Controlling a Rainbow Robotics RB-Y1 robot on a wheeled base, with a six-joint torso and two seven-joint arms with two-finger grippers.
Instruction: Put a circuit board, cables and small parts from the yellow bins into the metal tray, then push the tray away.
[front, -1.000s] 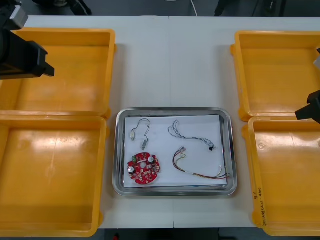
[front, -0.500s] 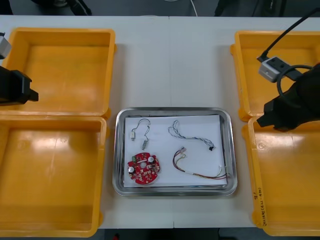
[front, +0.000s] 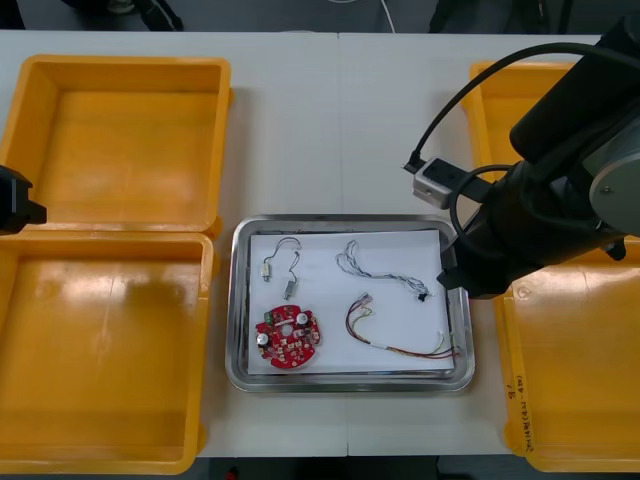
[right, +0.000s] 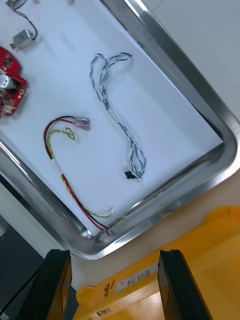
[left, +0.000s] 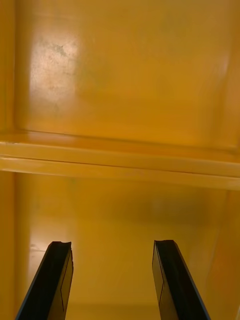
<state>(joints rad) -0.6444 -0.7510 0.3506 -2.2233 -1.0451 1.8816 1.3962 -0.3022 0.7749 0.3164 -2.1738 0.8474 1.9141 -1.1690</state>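
Observation:
The metal tray (front: 349, 220), white inside, lies mid-table between the yellow bins. In it are a round red circuit board (front: 288, 338), small metal parts (front: 279, 266) on thin wire, a twisted blue and white cable (front: 381, 268) and a red and yellow cable (front: 402, 338). My right arm (front: 545, 215) reaches over the tray's right rim. In the right wrist view my right gripper (right: 114, 280) is open above the tray's rim (right: 202, 102) and the near bin's edge (right: 200, 260). The blue and white cable (right: 118, 116) and the red and yellow cable (right: 59, 150) lie beyond its fingers. My left gripper (left: 112, 280) is open over bare bins.
Two yellow bins (front: 120, 140) stand on the left and two (front: 580, 370) on the right, with nothing seen inside. My left arm (front: 14, 202) sits at the table's left edge. Bare table (front: 345, 120) stretches beyond the tray's far rim.
My right arm has swung in from the right edge, over the right bins, to the tray's right rim. My left arm has drawn back toward the left edge.

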